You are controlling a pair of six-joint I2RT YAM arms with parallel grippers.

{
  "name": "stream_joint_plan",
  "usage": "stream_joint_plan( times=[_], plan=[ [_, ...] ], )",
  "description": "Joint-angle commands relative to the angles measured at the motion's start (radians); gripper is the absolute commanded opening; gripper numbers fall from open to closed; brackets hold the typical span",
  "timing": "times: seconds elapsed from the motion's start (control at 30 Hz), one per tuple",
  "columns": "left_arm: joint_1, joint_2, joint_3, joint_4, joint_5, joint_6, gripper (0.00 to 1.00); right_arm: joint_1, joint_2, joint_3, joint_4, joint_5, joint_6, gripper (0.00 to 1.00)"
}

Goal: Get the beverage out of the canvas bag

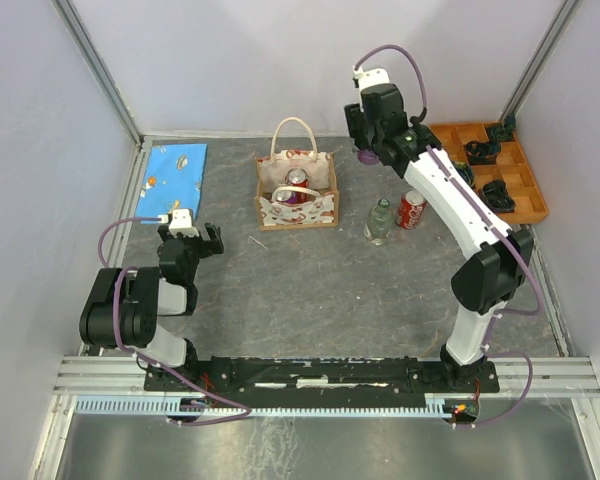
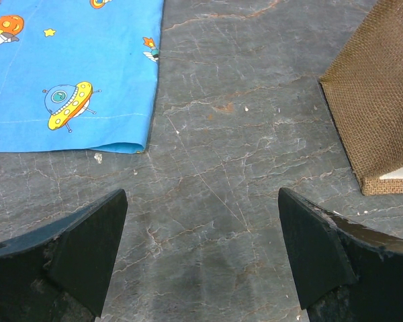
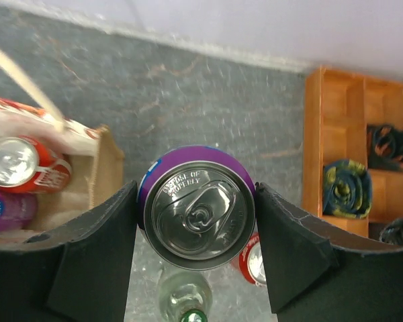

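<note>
The canvas bag [image 1: 298, 205] stands at the back middle of the table, tan with white patterned sides and cream looped handles. A red can [image 1: 297, 181] and something purple [image 3: 7, 209] are inside it; the red can also shows in the right wrist view [image 3: 23, 164]. My right gripper [image 1: 368, 155] is shut on a purple can [image 3: 196, 206] and holds it in the air to the right of the bag. My left gripper [image 2: 201, 255] is open and empty above bare table, left of the bag [image 2: 383, 107].
A clear glass bottle [image 1: 379, 222] and a red can [image 1: 411, 210] stand right of the bag, below the held can. An orange compartment tray [image 1: 525, 185] with dark items is at the back right. A blue patterned cloth [image 1: 175, 180] lies at the back left.
</note>
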Motion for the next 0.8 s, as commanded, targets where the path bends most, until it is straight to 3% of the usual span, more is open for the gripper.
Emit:
stream_joint_plan(
  times=[0.0,0.27,0.77],
  plan=[
    [-0.004,-0.005,0.023,0.035,-0.008,0.043,0.99,-0.083,-0.011,-0.014,0.034,-0.036,0.107,0.0],
    [-0.003,-0.006,0.023,0.034,-0.008,0.043,0.99,-0.13,0.015,-0.142,0.075,-0.125,0.124,0.0],
    [-0.003,-0.005,0.023,0.035,-0.008,0.044,0.99,-0.13,0.118,-0.213,0.134,-0.169,0.139,0.0]
  ],
)
